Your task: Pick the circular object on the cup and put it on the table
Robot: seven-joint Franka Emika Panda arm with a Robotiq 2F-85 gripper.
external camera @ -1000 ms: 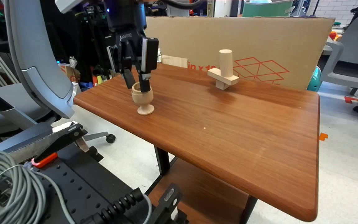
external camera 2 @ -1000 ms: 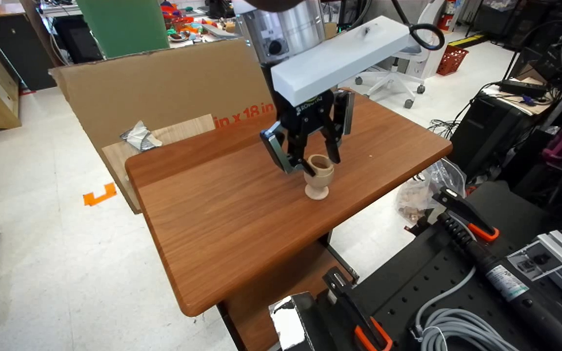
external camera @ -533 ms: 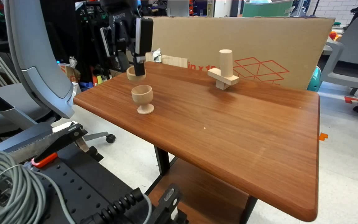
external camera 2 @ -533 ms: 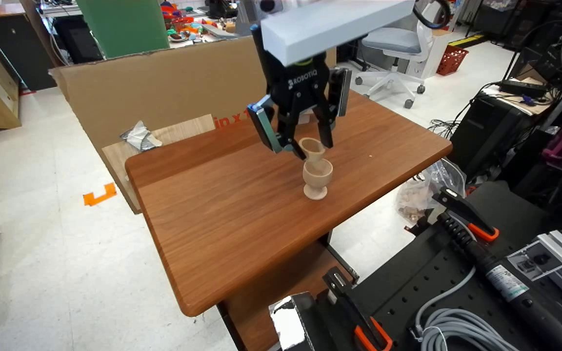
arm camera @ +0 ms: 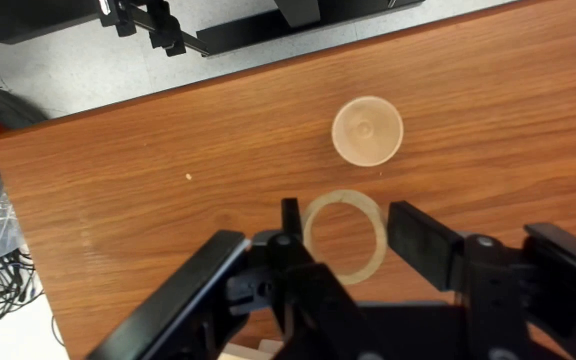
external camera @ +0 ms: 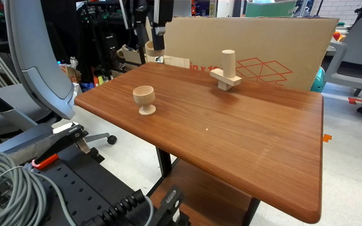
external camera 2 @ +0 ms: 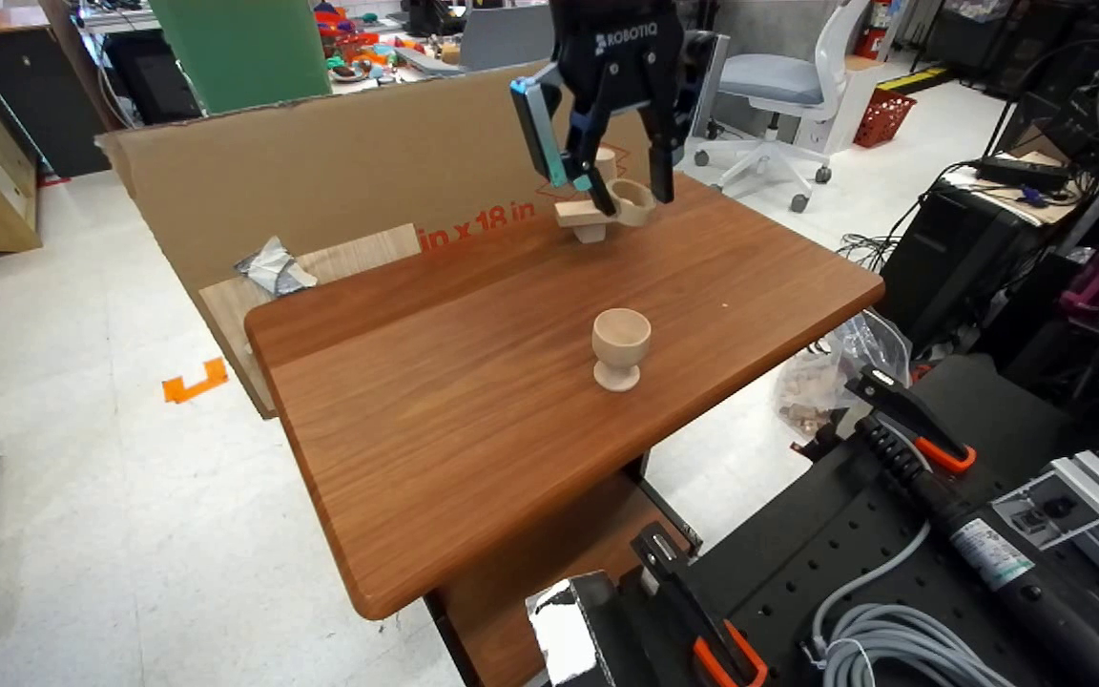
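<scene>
The circular object, a pale wooden ring, is held in the air between the fingertips of my gripper. The ring shows in both exterior views (external camera: 150,51) (external camera 2: 635,218) and in the wrist view (arm camera: 379,240), its hole facing the camera there. My gripper (external camera: 152,44) (external camera 2: 636,198) (arm camera: 344,212) is shut on the ring's outer sides, well above the table (external camera: 231,135) (external camera 2: 435,401) (arm camera: 133,200). The pale wooden cup (external camera: 144,95) (external camera 2: 620,340) (arm camera: 367,131) stands upright on the table with its bowl uncovered, apart from the ring.
An upright wooden peg on a flat base (external camera: 228,64) (external camera 2: 589,216) stands near the table's back edge, close behind the ring in an exterior view. A cardboard sheet (external camera: 200,37) (external camera 2: 321,172) stands behind the table. A dark cart with cables (external camera: 83,188) (external camera 2: 778,582) is in front.
My gripper has lifted the ring off the cup, then moved higher and toward the table's back edge with it. The cup has stayed in place.
</scene>
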